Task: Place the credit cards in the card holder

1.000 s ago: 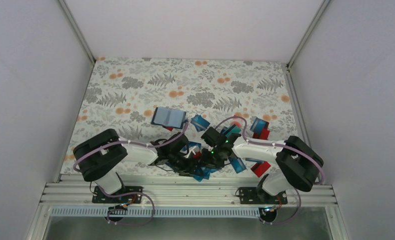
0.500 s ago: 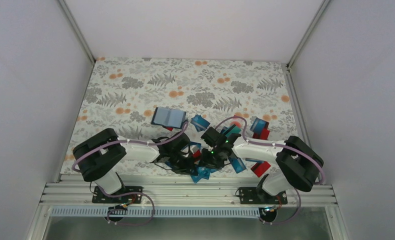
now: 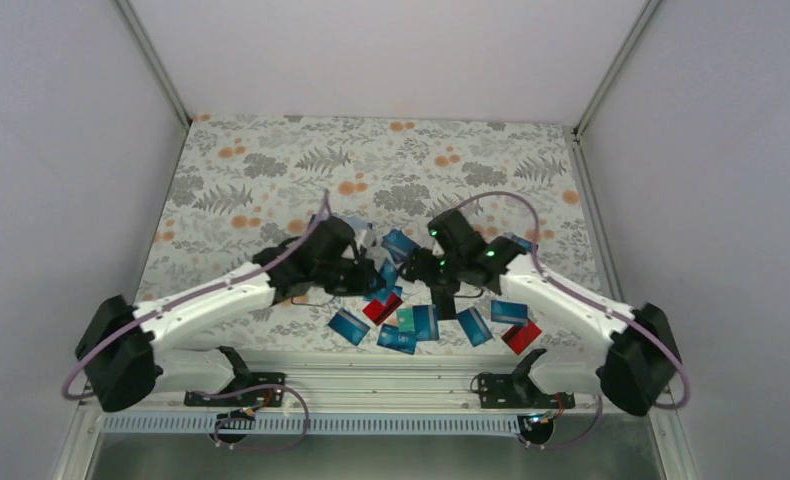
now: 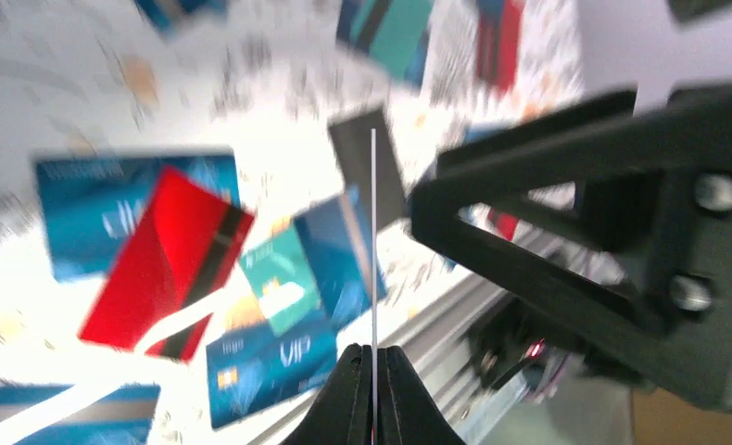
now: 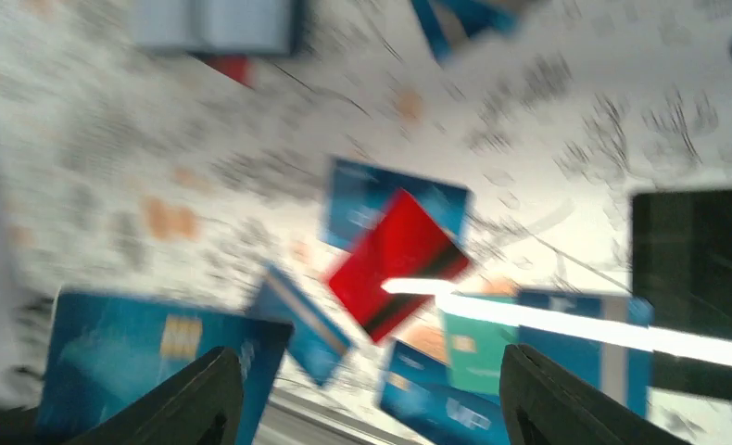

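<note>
Thin stiff plastic is judged of the credit cards: light, slick, hard to lift when flat, best pinched across a short edge. One card (seen edge-on) is clamped in the closed left gripper. The right gripper is spread wide, with nothing between. The rest are strewn at 6 o'clock, just beside the rail. The card holder is seen at 11 o'clock in the right wrist view. Bare cloth is offered toward 12 o'clock.
</note>
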Tool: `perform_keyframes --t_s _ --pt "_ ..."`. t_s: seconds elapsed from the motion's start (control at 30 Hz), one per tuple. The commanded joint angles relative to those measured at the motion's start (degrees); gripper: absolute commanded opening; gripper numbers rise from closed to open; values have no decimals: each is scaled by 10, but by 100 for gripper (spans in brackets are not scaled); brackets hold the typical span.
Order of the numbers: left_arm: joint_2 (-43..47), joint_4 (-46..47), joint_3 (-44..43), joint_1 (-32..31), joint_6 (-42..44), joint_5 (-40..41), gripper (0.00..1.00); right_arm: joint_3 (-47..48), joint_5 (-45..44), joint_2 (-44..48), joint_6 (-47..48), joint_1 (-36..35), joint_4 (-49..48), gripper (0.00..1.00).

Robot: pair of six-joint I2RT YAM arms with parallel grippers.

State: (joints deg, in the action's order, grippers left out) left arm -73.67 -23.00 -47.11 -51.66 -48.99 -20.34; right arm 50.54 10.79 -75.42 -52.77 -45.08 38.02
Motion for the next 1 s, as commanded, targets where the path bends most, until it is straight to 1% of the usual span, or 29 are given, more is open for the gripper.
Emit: perform_keyframes --t_s 0.0,0.07,0.17,0.27,0.43,0.6,0.67,0.77,0.87,0.97 --pt "59 2 -33 73 4 16 2 16 84 79 7 65 -83 71" --pt "63 3 -67 106 18 6 2 6 154 102 -11 96 -154 72" --pt "58 1 -125 152 35 -12 2 7 225 105 -39 127 -251 73" --pt "48 39 -162 210 23 -83 2 36 279 77 -53 151 -325 73" --pt "5 81 -220 270 5 -180 2 134 342 13 -63 174 -371 73" --pt "-43 113 -271 288 -3 -237 2 185 406 -55 -102 190 -454 72" --pt "-57 125 -285 291 -3 -258 2 211 414 -78 -108 193 -466 70" --pt "-75 137 -307 294 -4 -278 2 263 432 -115 -109 199 -465 64" --pt "-91 144 -324 296 -8 -285 2 307 445 -143 -110 209 -458 53" --pt "-96 186 -324 300 -34 -291 2 334 458 -163 -113 221 -458 42"
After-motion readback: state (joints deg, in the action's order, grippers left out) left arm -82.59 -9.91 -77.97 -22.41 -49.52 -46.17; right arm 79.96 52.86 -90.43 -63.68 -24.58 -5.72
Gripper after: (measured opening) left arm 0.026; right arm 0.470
